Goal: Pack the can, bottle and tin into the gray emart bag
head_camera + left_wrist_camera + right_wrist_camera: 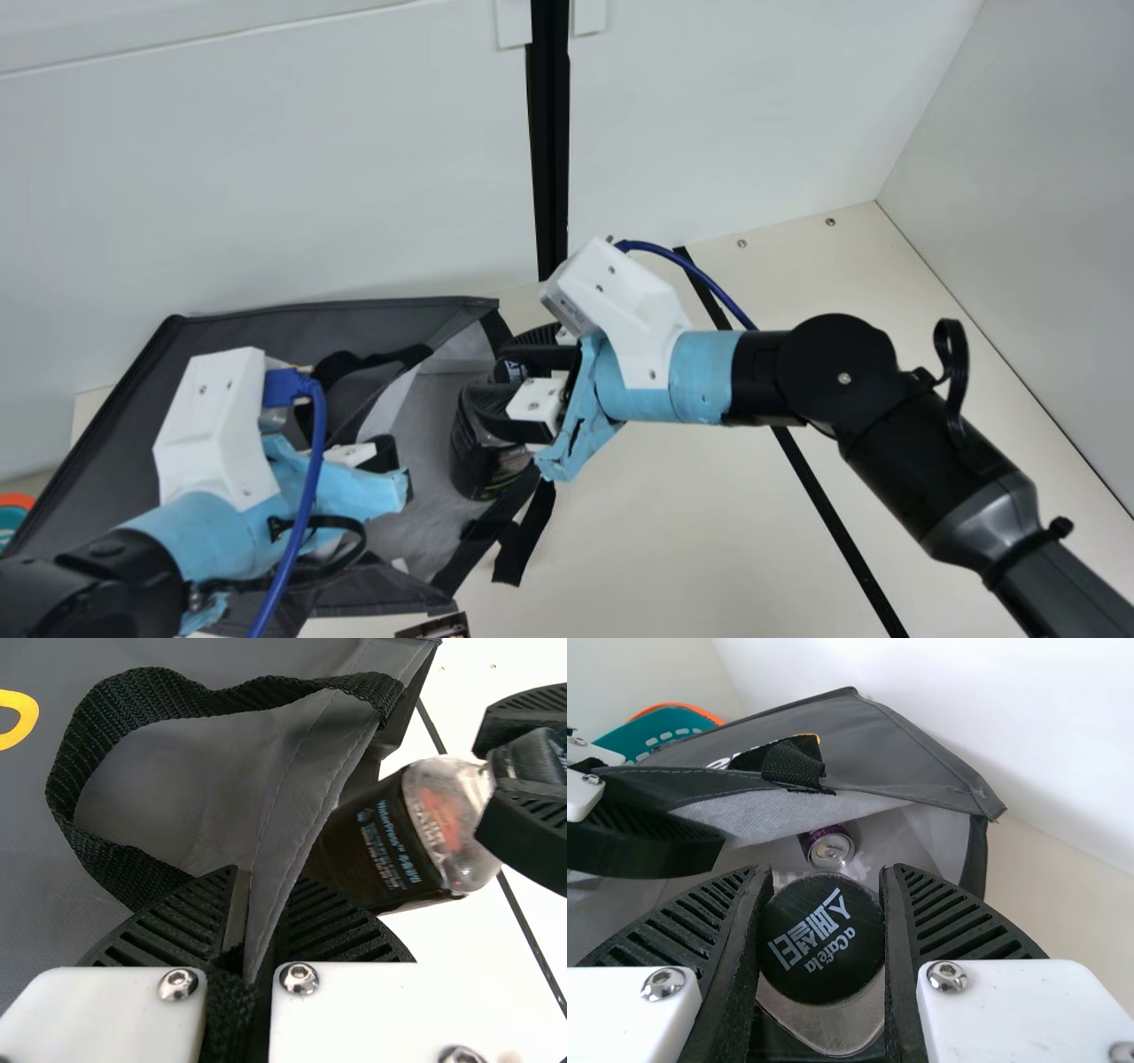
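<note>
Left wrist view | right gripper [503, 383]: jaws cap-wide, gripping bottle [381, 850] | left gripper [390, 459]: jaws pinching bag [301, 815] edge

Light bright, even | soft shadow on wall [292, 186] behind bag [292, 337] | left wrist view: table [443, 935] washed white, bottle [403, 842] glints

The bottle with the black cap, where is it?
In the main view, the bottle is at the right edge of the open gray bag, its cap in my right gripper.
</note>
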Controlling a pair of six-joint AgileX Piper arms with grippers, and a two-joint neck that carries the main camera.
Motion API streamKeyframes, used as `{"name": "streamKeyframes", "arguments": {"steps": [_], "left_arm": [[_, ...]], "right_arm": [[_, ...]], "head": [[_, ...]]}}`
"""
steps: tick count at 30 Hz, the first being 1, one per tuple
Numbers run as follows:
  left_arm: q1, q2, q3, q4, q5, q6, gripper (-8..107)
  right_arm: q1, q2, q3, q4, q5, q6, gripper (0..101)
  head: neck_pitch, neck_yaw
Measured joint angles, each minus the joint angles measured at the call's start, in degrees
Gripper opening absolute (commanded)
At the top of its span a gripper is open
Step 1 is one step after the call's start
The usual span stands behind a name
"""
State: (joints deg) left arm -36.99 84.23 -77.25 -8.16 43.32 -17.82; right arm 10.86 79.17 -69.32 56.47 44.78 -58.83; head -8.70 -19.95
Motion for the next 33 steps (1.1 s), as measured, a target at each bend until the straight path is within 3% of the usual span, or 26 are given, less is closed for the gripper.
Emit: {"name": "streamKeyframes", "arguments": {"steps": [13, 33], "left_arm": [[0.0, 0.0, 0.0, 0.0, 0.0, 0.0, 10], [0.0, 0.0, 0.0, 0.0, 0.0, 0.0, 10]], "right_arm": [[2.84, 3.89, 0.59, 6.35, -4.15, -5.22, 0], [5.61, 10.5, 0.66, 13.89, -6.5, -12.04, 0]], "head": [[0.0, 0.0], [0.0, 0.0]]}}
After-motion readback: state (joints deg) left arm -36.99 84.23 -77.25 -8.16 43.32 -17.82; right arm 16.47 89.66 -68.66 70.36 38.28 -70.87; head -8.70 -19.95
